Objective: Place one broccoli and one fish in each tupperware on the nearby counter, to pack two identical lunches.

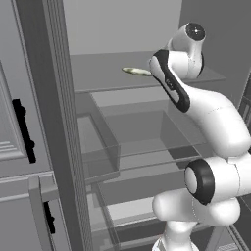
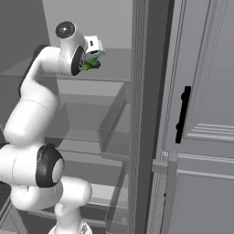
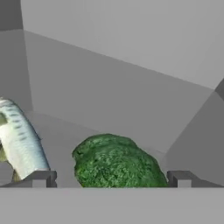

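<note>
A green broccoli (image 3: 116, 162) lies on a grey upper shelf inside an open fridge, also seen as a green lump (image 2: 93, 64) just past the hand. My gripper (image 3: 111, 179) is open, its two dark fingertips (image 3: 41, 178) standing wide on either side of the broccoli without touching it. A silvery striped fish (image 3: 19, 142) lies on the same shelf to the broccoli's left; its pale body (image 1: 137, 71) pokes out from behind the arm. The tupperware and the counter are out of view.
The shelf (image 1: 108, 73) is boxed in by the fridge's back and side walls. Glass shelves and a clear drawer (image 1: 142, 142) sit below it. The fridge's edge post (image 2: 146, 114) and grey panelled doors with black handles (image 2: 183, 114) flank the opening.
</note>
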